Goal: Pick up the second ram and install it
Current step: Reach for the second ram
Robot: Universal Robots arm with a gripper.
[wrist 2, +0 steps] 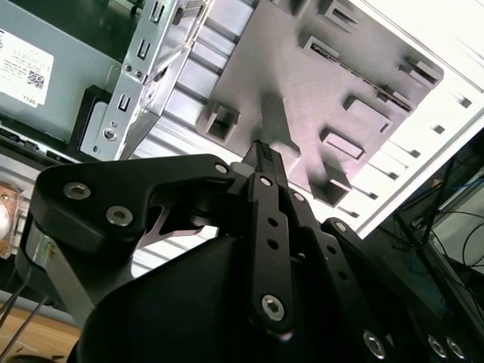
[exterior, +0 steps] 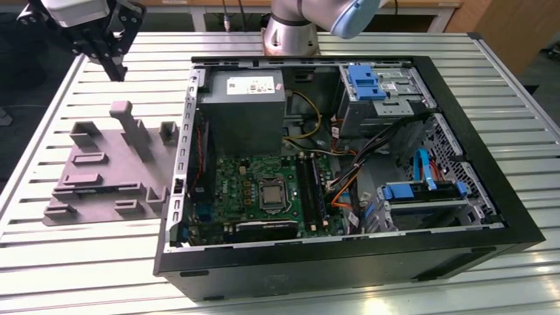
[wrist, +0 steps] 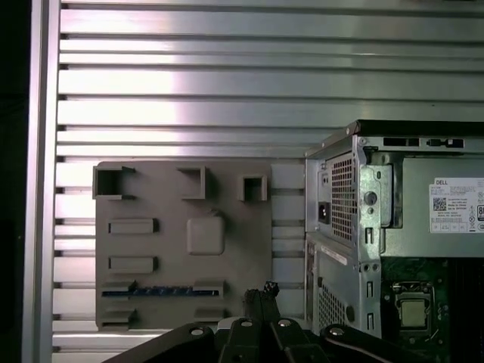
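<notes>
Gripper (exterior: 115,73) is hanging high over the slatted metal table (exterior: 79,275), touching nothing. Its fingers are pressing together tip to tip and pinching nothing. In both wrist views the two black fingers are meeting in one narrow point, with no gap showing.

The grey plastic tray (exterior: 122,172) is lying flat on the table below the gripper, well apart from it. Its three tall blocks are standing at the end nearest the fingertips in the exterior view.

The second ram (wrist: 155,290) is resting in a long slot of that tray. In the first wrist view it is showing as a thin dark strip with a bluish row along it. It is sitting in the tray's rows farthest from the tall blocks. From the fingertips it is lying below and off to the side away from the computer case (exterior: 350,262). It is not in the gripper's hold and not touching it.

The case is lying on its side, lid off, just beside the tray on the gripper's other side. Inside it:
- the grey power supply (exterior: 240,111) is sitting at the end nearer the gripper
- the green motherboard (exterior: 236,190) is lying beyond that, with the processor socket (exterior: 272,194) in its middle
- the long black memory slots (exterior: 311,187) are running alongside the socket, farther from the gripper

Whether anything is sitting in those slots, I cannot tell.
</notes>
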